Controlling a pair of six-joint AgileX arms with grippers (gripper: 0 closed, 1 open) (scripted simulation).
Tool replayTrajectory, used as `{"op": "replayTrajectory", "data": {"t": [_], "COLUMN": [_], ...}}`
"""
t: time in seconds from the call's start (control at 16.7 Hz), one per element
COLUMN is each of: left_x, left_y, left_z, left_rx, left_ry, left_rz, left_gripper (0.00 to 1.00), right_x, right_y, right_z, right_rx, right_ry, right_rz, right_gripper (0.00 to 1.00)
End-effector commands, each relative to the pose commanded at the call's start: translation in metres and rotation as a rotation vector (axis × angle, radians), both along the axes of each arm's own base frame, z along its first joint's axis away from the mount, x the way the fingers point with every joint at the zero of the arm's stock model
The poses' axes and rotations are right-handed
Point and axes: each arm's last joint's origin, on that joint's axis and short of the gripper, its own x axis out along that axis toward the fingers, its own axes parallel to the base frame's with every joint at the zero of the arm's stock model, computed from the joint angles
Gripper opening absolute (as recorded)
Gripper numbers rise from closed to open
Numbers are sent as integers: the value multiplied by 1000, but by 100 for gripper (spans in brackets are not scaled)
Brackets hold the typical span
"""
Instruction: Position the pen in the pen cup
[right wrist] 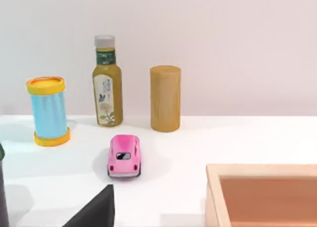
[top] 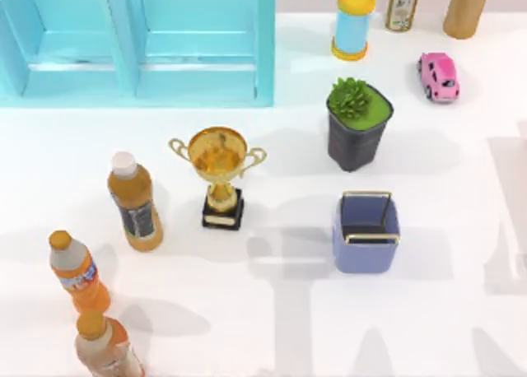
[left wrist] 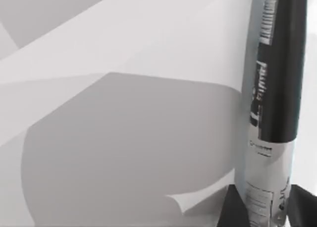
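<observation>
The pen (left wrist: 272,113) sits in the left gripper (left wrist: 267,214). In the left wrist view, dark fingers (left wrist: 233,212) press against the base of its barrel on both sides, so I judge the jaws clamped on it. Behind the pen there is only white table (left wrist: 124,53) and grey shadow, so where it hangs relative to the cup cannot be told.

The cup (top: 366,233) stands upright and empty, lower right of centre in the top view, with its opening facing up.

The likeliest failure is a bad line-up. If the pen comes down off centre, its tip could catch the gold rim and either shove the light cup aside or tip it over. Letting go too high or at a tilt could make the pen bounce off the rim and roll away across the table. A thin, smooth barrel could also slide or swivel in the grip.

The plant pot (top: 359,126) stands near the cup, just above it in the frame. The trophy (top: 221,175) is to its left, so a wide approach could clip either one.

The right arm is parked; whether its jaws are apart or together I cannot tell.
</observation>
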Motion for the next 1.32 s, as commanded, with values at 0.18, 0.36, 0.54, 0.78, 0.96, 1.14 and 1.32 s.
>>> {"op": "replayTrajectory", "data": {"t": [0.18, 0.36, 0.54, 0.78, 0.96, 1.14, 1.32], "left_x": [-3, -21, -59, -111, -137, -149, -150], "left_y": [10, 30, 35, 16, 4, 3, 3], "left_z": [19, 70, 116, 156, 162, 153, 150], "left_rx": [35, 126, 163, 132, 65, 8, 0], "left_ry": [-42, -124, -137, -97, -55, -10, 0], "left_rz": [-10, -45, -59, -48, -29, -4, 0], "left_gripper": [0, 0, 0, 0, 0, 0, 0], "right_x": [0, 0, 0, 0, 0, 0, 0], "right_y": [0, 0, 0, 0, 0, 0, 0], "right_z": [0, 0, 0, 0, 0, 0, 0], "right_rx": [0, 0, 0, 0, 0, 0, 0], "right_ry": [0, 0, 0, 0, 0, 0, 0], "right_rz": [0, 0, 0, 0, 0, 0, 0], "right_gripper": [100, 100, 100, 100, 100, 100, 100]}}
